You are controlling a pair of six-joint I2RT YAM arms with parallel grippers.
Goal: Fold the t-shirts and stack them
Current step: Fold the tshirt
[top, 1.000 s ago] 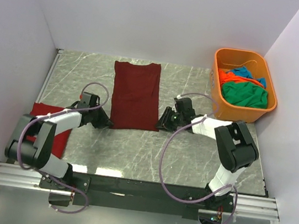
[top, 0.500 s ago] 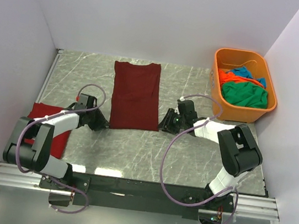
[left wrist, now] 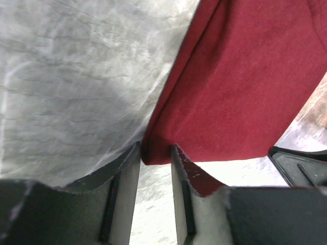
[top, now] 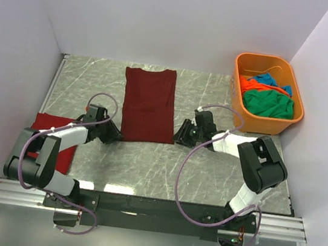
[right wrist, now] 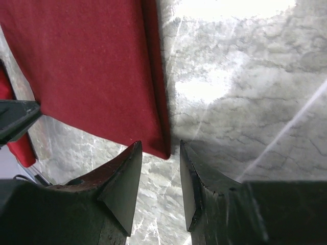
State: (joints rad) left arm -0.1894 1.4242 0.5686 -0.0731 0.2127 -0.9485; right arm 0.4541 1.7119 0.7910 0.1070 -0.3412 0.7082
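A dark maroon t-shirt (top: 148, 104), folded into a long strip, lies flat on the marble table. My left gripper (top: 113, 133) sits low at its near left corner. In the left wrist view that gripper (left wrist: 155, 153) is open, with the shirt's (left wrist: 245, 87) corner lying just between the fingertips. My right gripper (top: 180, 134) is at the near right corner. In the right wrist view it (right wrist: 160, 148) is open too, the corner of the cloth (right wrist: 87, 66) reaching just between its tips. A bright red t-shirt (top: 67, 153) lies at the left, partly under my left arm.
An orange tub (top: 265, 57) stands at the back right, holding green (top: 267, 104), orange (top: 252, 85) and blue (top: 271, 80) t-shirts. White walls close in the table on the left, back and right.
Both sets of jaws have widened at the maroon shirt's near corners. The right arm's elbow has shifted slightly right. The shirt has not moved.
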